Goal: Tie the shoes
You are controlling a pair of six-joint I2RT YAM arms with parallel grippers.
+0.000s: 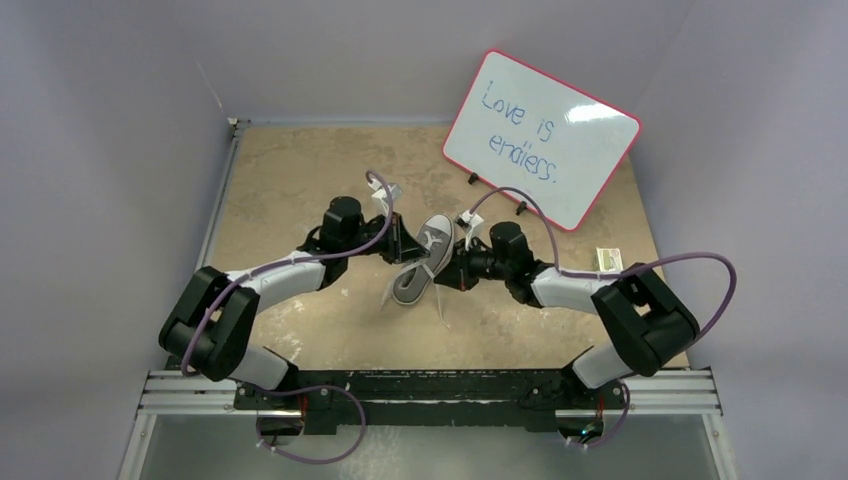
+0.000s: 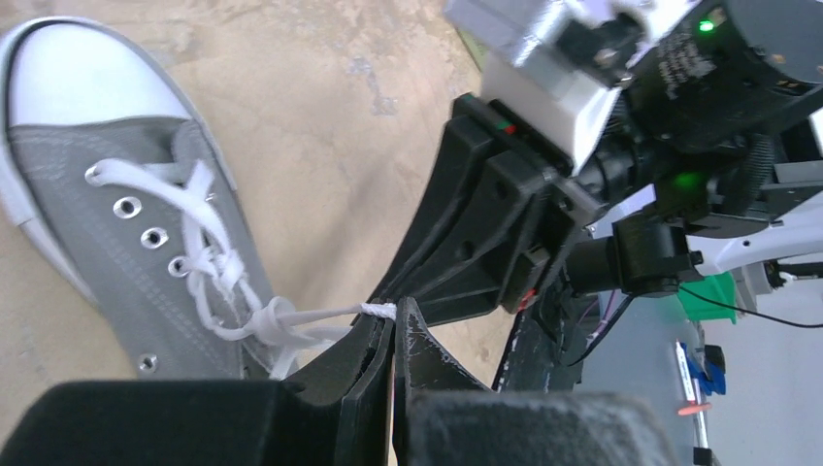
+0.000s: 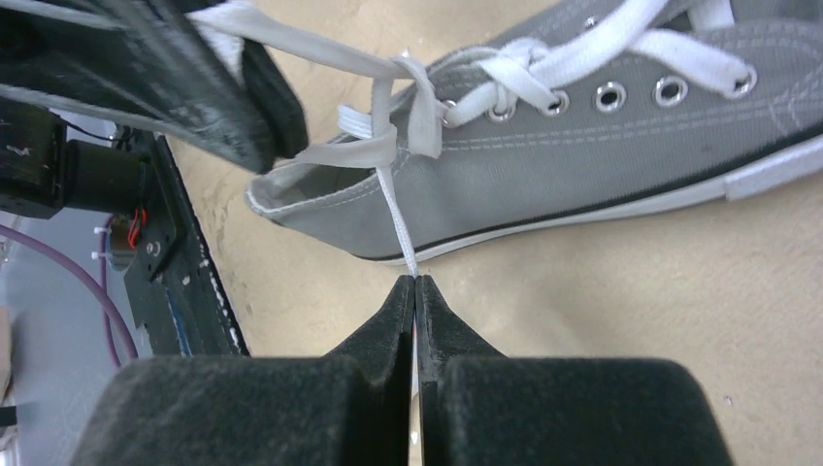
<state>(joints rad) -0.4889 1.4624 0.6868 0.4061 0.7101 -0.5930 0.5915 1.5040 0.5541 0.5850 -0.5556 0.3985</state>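
From above, you see the grey canvas sneaker [image 1: 424, 262] lying slantwise in the middle of the frame on the mottled tan bench [image 1: 290, 170]. Both arms close in on it from either side, and their black wrists hide its flanks. A glossy whiteboard [image 1: 540, 135] with a red rim and blue handwriting leans at the upper right. A small pale box [image 1: 607, 259] sits near the bench's right edge. Purple cables [image 1: 365, 240] loop over each arm.

In your left wrist view, the left claw [image 2: 393, 320] is pressed together at the bottom centre, clamped on a thin white lace [image 2: 330, 313]. The strand runs taut to a bunched crossing at the shoe's throat. The sneaker fills the left side: smooth white rubber toe cap at the upper left, woven grey cloth, round metal eyelets. The right arm's angular black housing fills the centre and right, blocking the bench beyond.

In your right wrist view, the right claw [image 3: 415, 291] is together at the bottom centre, pinching a lace strand that rises straight to the crossing. The sneaker spans the upper frame, showing stitched canvas and a white sole strip. The left claw's black finger covers the upper left, just beside the heel collar.
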